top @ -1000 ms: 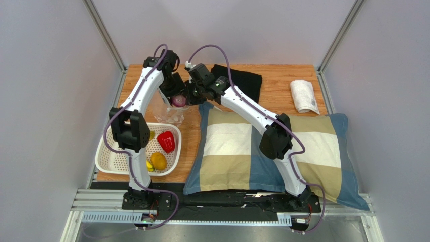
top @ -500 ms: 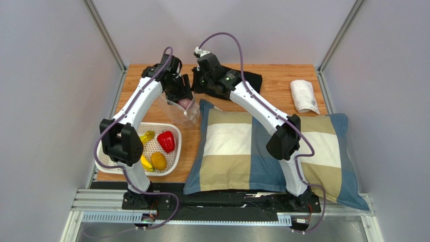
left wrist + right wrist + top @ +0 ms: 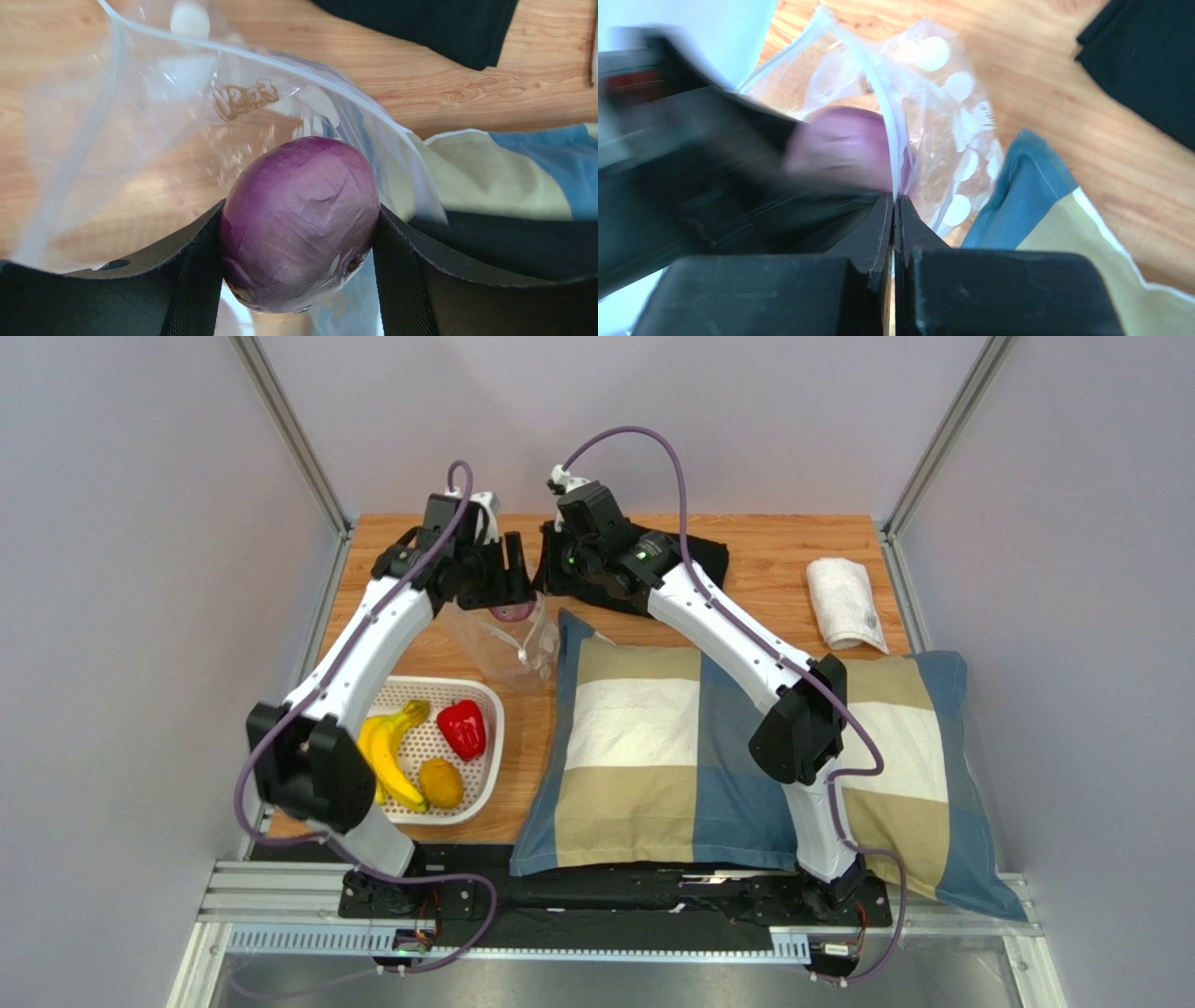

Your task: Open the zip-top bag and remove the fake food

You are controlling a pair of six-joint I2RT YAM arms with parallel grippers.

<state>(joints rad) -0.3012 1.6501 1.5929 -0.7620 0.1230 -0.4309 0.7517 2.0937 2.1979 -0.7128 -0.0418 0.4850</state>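
Note:
The zip-top bag (image 3: pixel 508 647) stands open on the wooden table, clear with whitish spots, against the pillow's corner. My left gripper (image 3: pixel 511 592) is shut on the purplish onion (image 3: pixel 512 612) at the bag's open mouth. In the left wrist view the onion (image 3: pixel 300 222) fills the gap between both pads (image 3: pixel 193 280), with the bag (image 3: pixel 140 140) behind it. My right gripper (image 3: pixel 893 201) is shut on the bag's rim (image 3: pixel 878 105); in the top view it (image 3: pixel 551 577) is just right of the left one. The banana (image 3: pixel 386 745), red pepper (image 3: pixel 463 728) and mango (image 3: pixel 442 784) lie in the white tray (image 3: pixel 484 773).
A large checked pillow (image 3: pixel 744 742) covers the table's right and middle, touching the bag. A folded black cloth (image 3: pixel 680 553) lies at the back behind the right gripper. A rolled white towel (image 3: pixel 846 602) lies at the back right.
The left gripper has moved right and up with the onion; its elbow swung left, uncovering the banana. The right gripper drew back and right with the bag's rim, and the bag shifted towards the pillow.

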